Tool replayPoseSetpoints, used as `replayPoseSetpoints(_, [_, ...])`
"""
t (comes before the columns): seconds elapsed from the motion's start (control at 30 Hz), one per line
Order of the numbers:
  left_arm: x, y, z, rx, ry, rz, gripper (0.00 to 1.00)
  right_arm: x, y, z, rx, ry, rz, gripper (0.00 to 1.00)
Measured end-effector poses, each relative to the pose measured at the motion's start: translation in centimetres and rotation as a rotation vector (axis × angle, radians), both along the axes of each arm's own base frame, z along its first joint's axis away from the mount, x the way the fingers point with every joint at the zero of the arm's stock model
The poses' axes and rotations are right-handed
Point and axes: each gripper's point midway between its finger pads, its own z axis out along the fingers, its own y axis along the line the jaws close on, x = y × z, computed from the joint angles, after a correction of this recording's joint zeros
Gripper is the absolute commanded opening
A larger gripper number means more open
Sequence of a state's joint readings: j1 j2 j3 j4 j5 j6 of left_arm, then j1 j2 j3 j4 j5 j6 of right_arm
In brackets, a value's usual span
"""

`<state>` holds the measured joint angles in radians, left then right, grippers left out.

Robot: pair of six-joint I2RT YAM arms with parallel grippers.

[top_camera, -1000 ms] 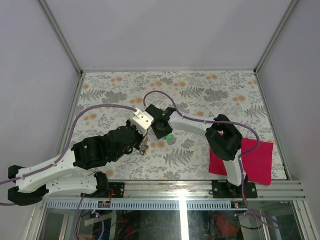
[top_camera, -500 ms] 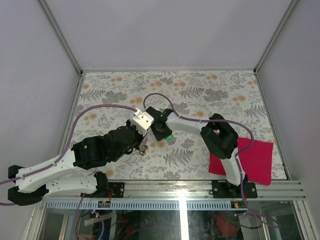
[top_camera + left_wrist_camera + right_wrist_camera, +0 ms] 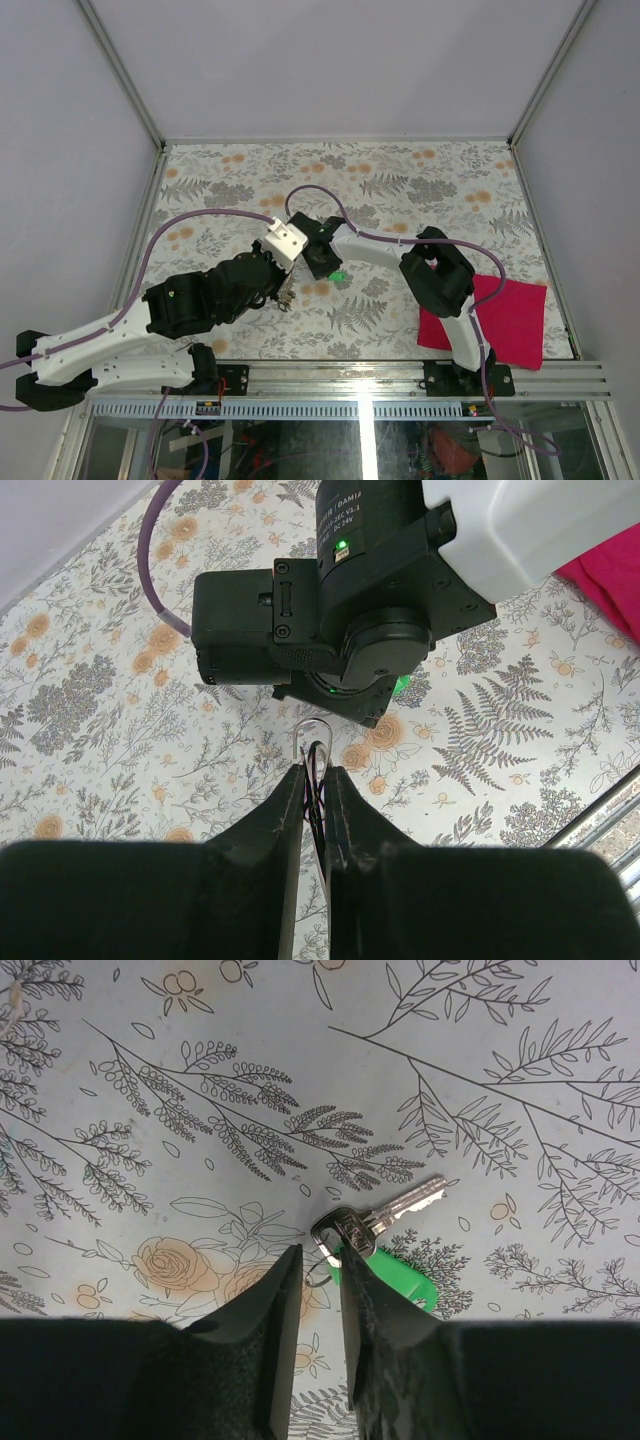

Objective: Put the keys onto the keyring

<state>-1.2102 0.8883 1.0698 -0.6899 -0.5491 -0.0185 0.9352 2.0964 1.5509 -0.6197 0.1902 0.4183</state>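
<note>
A: Where is the keyring [image 3: 308, 732] sitting?
B: Its wire is being pinched by the clenched left gripper [image 3: 315, 772], over the floral table [image 3: 100, 680].
A: And the green key [image 3: 385, 1210]?
B: It is lying flat on the table. The right gripper [image 3: 317, 1252] is straddling its head with the fingers narrowly apart, and whether it is grasping cannot be told.

Only legible text I see: white print "DAMIA" on black round motor housing [image 3: 365, 520]; smaller lines beneath unreadable.
</note>
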Motion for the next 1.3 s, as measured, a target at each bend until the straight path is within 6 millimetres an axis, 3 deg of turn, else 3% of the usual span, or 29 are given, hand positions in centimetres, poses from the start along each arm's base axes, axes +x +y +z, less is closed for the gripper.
replayPoseSetpoints(0.33, [0.1, -0.2, -0.3, 0.014, 0.005, 0.000, 0.00, 0.0, 0.0, 0.0, -0.002, -0.003, 0.000, 0.00])
replayPoseSetpoints(0.63, [0.2, -0.5, 0.0, 0.018, 0.000, -0.004, 0.00, -0.6, -0.9, 1.0, 0.014, -0.015, 0.002, 0.00])
replayPoseSetpoints(0.83, [0.2, -0.4, 0.0, 0.019, -0.003, -0.007, 0.00, -1.0, -1.3, 4.2, 0.101, -0.072, 0.004, 0.00])
replayPoseSetpoints(0.87, [0.2, -0.4, 0.1, 0.018, -0.004, -0.007, 0.00, -1.1, -1.3, 4.7, 0.116, -0.078, 0.006, 0.03])
replayPoseSetpoints(0.97, [0.1, -0.3, 0.3, 0.009, -0.008, -0.007, 0.00, -1.5, -1.1, 6.0, 0.174, -0.099, 0.040, 0.31])
replayPoseSetpoints(1.1, [0.1, -0.1, 0.5, 0.002, -0.011, -0.007, 0.00, -1.9, -0.8, 6.1, 0.195, -0.105, 0.169, 0.38])
replayPoseSetpoints(1.3, [0.1, 0.0, 0.7, -0.002, -0.014, -0.006, 0.00, -3.0, -1.4, 4.2, 0.153, -0.092, 0.417, 0.51])
